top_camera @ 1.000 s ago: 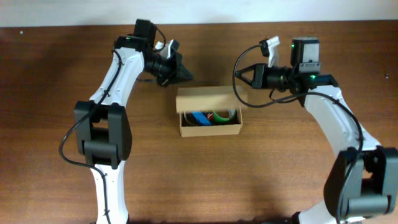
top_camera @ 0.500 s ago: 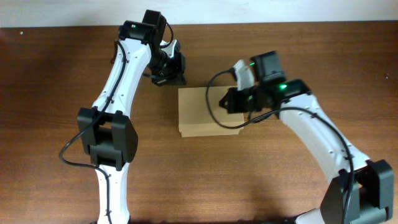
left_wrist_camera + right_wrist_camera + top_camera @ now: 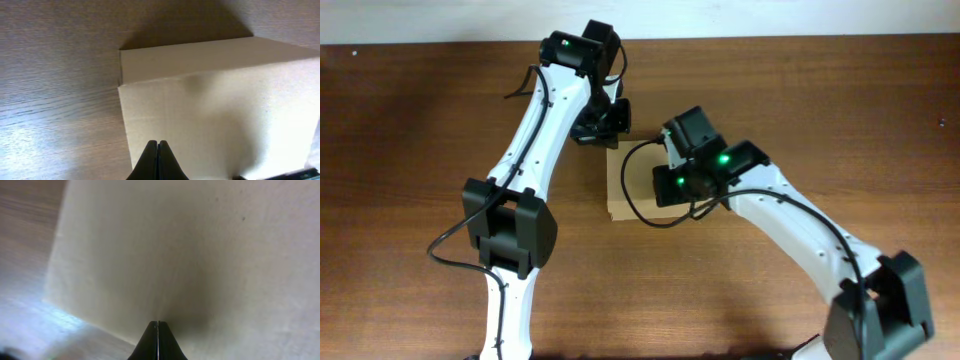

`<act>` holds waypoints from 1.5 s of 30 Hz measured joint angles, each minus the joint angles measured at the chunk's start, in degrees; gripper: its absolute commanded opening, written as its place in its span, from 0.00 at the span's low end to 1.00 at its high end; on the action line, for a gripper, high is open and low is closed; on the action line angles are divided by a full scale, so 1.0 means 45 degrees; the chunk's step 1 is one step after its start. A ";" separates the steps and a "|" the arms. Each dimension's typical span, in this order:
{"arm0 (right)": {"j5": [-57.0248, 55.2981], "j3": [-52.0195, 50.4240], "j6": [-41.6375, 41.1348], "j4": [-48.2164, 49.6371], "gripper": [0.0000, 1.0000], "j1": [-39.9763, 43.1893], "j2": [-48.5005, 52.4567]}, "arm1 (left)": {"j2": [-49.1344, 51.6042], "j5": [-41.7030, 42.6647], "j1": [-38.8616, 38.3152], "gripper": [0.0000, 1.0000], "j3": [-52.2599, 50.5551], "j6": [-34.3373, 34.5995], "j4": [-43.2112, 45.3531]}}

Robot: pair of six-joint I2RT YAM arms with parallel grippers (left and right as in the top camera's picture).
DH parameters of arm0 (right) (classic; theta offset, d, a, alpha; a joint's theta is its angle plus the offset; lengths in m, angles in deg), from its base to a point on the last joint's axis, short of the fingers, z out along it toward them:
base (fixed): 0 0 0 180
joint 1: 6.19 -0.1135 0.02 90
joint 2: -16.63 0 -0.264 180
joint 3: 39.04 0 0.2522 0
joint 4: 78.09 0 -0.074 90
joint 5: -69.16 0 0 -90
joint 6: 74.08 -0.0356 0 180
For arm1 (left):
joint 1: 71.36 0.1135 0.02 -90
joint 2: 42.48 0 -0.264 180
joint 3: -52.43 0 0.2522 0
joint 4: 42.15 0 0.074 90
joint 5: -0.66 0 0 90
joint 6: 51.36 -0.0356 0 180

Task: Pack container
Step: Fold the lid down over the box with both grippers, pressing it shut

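The tan cardboard container (image 3: 628, 190) sits mid-table with its flap lid down, so its contents are hidden. My left gripper (image 3: 613, 137) is shut and empty, with its tips over the lid at the box's back left corner. In the left wrist view the shut tips (image 3: 157, 145) are over the lid (image 3: 215, 110). My right gripper (image 3: 665, 188) is shut and empty, low over the middle of the lid. In the right wrist view its tips (image 3: 158, 324) point at the lid surface (image 3: 200, 245); whether they touch it cannot be told.
The brown wooden table (image 3: 420, 150) surrounds the box. The right arm (image 3: 790, 215) lies across the box's right half and hides it from above. The left arm (image 3: 535, 130) reaches in from the left.
The lid went from open, showing blue and green items inside, to closed. My right gripper swept left onto the lid. My left gripper moved to the box's back corner.
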 measured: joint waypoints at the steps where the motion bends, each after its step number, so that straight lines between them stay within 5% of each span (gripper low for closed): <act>1: -0.0053 0.0029 -0.0010 -0.0010 0.03 -0.0044 0.0204 | 0.0000 -0.0078 0.0005 0.02 0.0000 0.0005 -0.0044; 20: -0.0034 0.0709 0.0413 -0.0831 0.03 -0.0063 0.0704 | -0.0005 -0.0325 0.0034 0.02 0.0146 0.0005 -0.0345; 22: -0.0039 0.1107 0.0593 -0.1248 0.57 -0.0063 0.0529 | -0.0136 -0.0325 0.0034 0.07 0.0364 0.0005 -0.0384; 23: -0.0044 0.1389 0.0656 -0.1515 0.89 -0.0063 0.0432 | -0.0257 -0.0325 0.0034 0.22 0.0442 0.0005 -0.0398; 24: -0.0034 0.1812 0.0782 -0.1851 0.99 -0.0063 0.0306 | -0.0423 -0.0325 0.0034 0.39 0.0583 0.0039 -0.0413; 26: -0.0034 0.2662 0.1035 -0.2171 0.99 -0.0063 0.0000 | -0.0865 -0.0364 0.0034 0.93 0.0903 0.0015 -0.0408; 27: -0.0034 0.3298 0.1243 -0.2351 0.99 -0.0063 -0.0238 | -0.1117 -0.0374 0.0034 0.99 0.1049 0.0039 -0.0408; 35: -0.0141 0.6125 0.2341 -0.3016 0.99 -0.0063 -0.0947 | -0.3915 -0.0384 0.0034 0.99 0.1792 0.0053 -0.0243; 45: -0.1049 0.6314 0.3240 -0.5353 0.99 0.0364 -0.1127 | -0.5241 -0.1336 0.0034 1.00 0.1802 0.0053 -0.1554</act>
